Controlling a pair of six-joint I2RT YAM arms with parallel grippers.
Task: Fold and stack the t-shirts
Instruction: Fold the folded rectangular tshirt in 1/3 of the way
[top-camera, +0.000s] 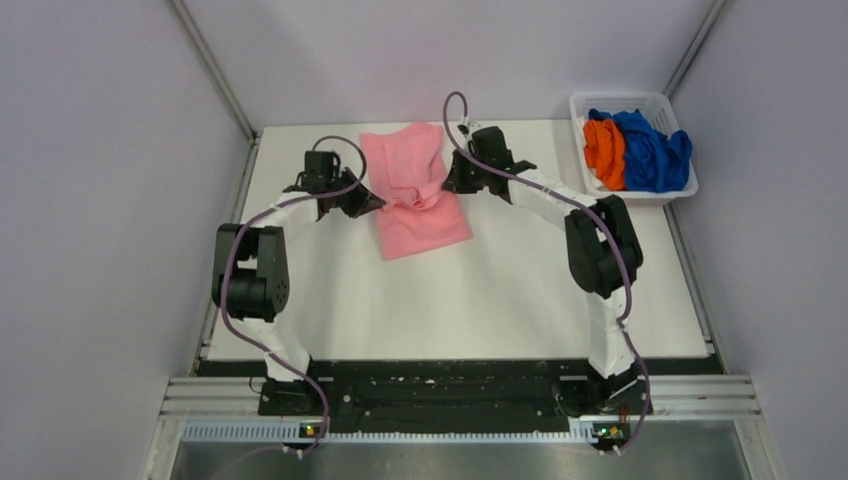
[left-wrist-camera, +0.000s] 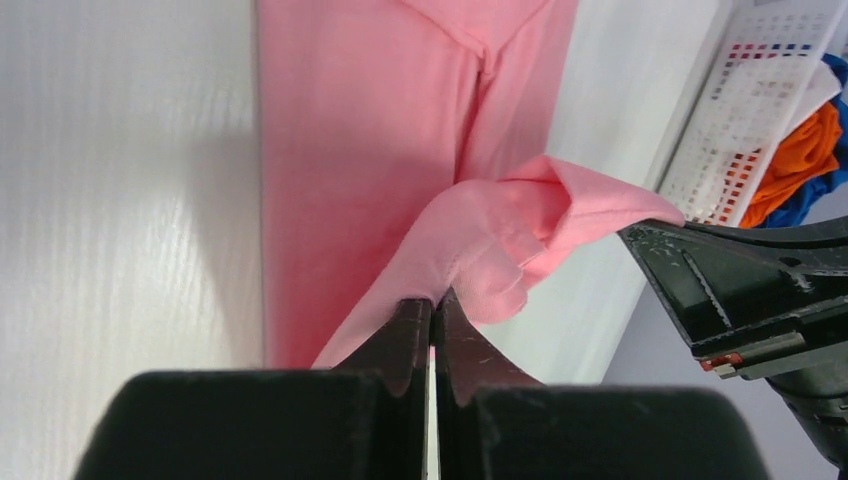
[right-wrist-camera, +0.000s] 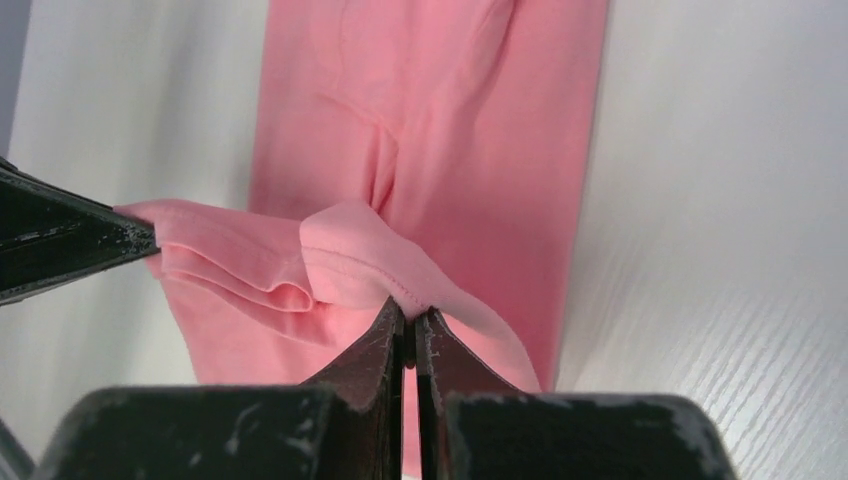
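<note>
Basket (top-camera: 622, 97) holding orange t-shirt (top-camera: 604, 152), blue t-shirt (top-camera: 652, 150); left end effector (left-wrist-camera: 434, 299), right end effector (right-wrist-camera: 408, 313) pinching pink t-shirt (top-camera: 422, 226)

Left gripper (left-wrist-camera: 434, 312): jaws together, clamped on a raised fold of light pink t-shirt (left-wrist-camera: 380, 130). Rest of shirt flat on white table (left-wrist-camera: 120, 200). Right gripper (left-wrist-camera: 660, 245): clamped on the fold's far end. White basket (left-wrist-camera: 735, 110): upper right, holding orange t-shirt (left-wrist-camera: 795, 165) and blue t-shirt (left-wrist-camera: 836, 80).
</note>
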